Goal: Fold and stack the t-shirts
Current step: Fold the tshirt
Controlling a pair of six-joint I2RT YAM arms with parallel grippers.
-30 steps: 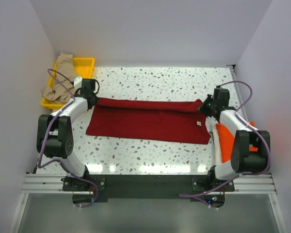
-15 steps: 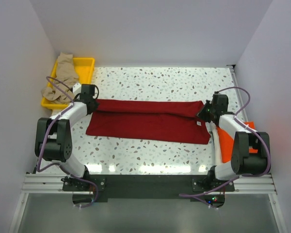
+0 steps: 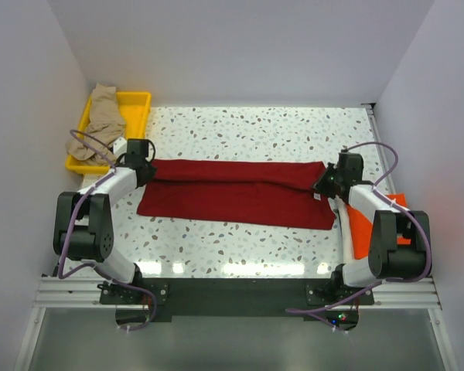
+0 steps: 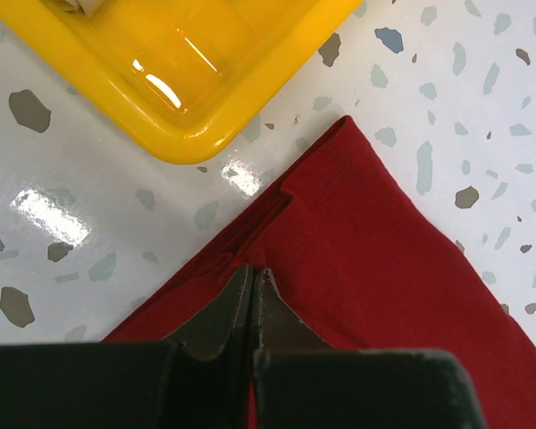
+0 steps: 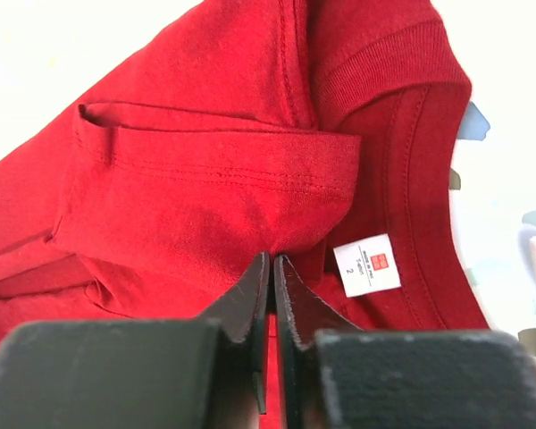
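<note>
Top view: dark red t-shirt [image 3: 236, 193] lies flat as a long band across mid-table [image 3: 240, 127], running from 9 o'clock to 3 o'clock, with its far edge doubled over toward 6.

Left gripper [image 3: 145, 170] sits at the shirt's 9 o'clock end. In the wrist view its tips [image 4: 250, 275] are pressed together, pinching the folded cloth edge. A corner of the shirt points toward 12.

Right gripper [image 3: 326, 182] sits at the 3 o'clock end. In the wrist view the claw [image 5: 270, 261] is narrow, nipping the folded sleeve hem. The collar and its white label [image 5: 366, 265] lie just beside the tips, toward 3.

Yellow tray [image 3: 139, 99] stands at the table's 10 o'clock corner, with the tan-beige shirt [image 3: 100, 116] heaped in it and spilling over the rim. The bright orange shirt [image 3: 363, 224] is at 4 o'clock under the right arm, with the white shirt [image 3: 342, 216] touching its 9 o'clock side.
</note>
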